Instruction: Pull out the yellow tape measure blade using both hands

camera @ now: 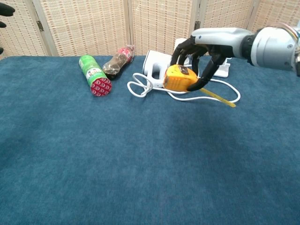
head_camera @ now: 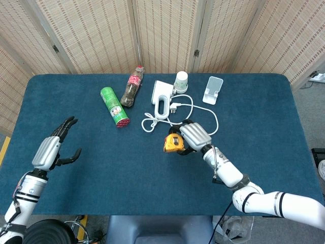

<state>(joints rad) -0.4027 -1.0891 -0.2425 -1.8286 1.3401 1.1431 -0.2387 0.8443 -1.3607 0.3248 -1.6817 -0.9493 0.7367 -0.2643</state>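
The yellow plastic tape measure (camera: 180, 78) is gripped aloft by the right robot hand (head_camera: 194, 136); the empty, spread left robot hand (head_camera: 52, 149) is far left, so pulling remains.

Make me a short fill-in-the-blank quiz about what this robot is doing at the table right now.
1. The right hand holds the tape measure, whose case is ____ in colour.
2. The left hand holds ____.
3. The green can lies beside a ____ with a red label.
4. The white cable lies on the ____ table.

Missing words: yellow; nothing; bottle; blue
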